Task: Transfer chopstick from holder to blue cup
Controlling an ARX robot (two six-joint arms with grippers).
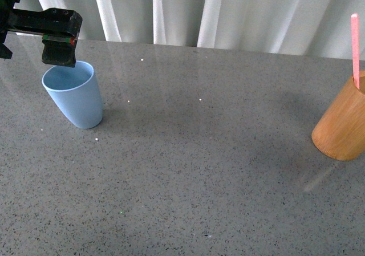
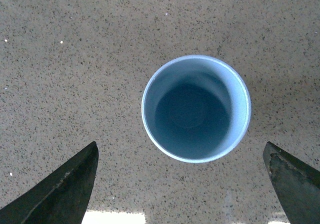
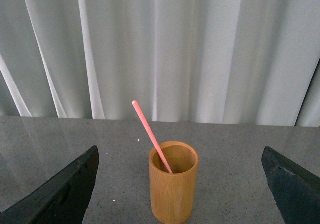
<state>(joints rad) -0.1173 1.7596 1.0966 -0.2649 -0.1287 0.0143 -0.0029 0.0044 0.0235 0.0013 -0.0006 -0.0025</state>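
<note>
The light blue cup point(image 1: 74, 94) stands upright and empty at the far left of the grey table. My left gripper point(image 1: 59, 49) hovers just above its far rim, open and empty; the left wrist view looks straight down into the cup point(image 2: 196, 108) between the spread fingers point(image 2: 60, 189). The orange-brown holder point(image 1: 343, 122) stands at the right edge with the pink-red chopstick point(image 1: 355, 48) leaning in it. The right wrist view faces the holder point(image 3: 173, 184) and chopstick point(image 3: 150, 134) from a distance, centred between the open fingers point(image 3: 287, 184). The right gripper does not show in the front view.
A grey speckled tabletop point(image 1: 199, 165) spans the view between cup and holder. White curtains point(image 1: 228, 11) hang behind the table's far edge.
</note>
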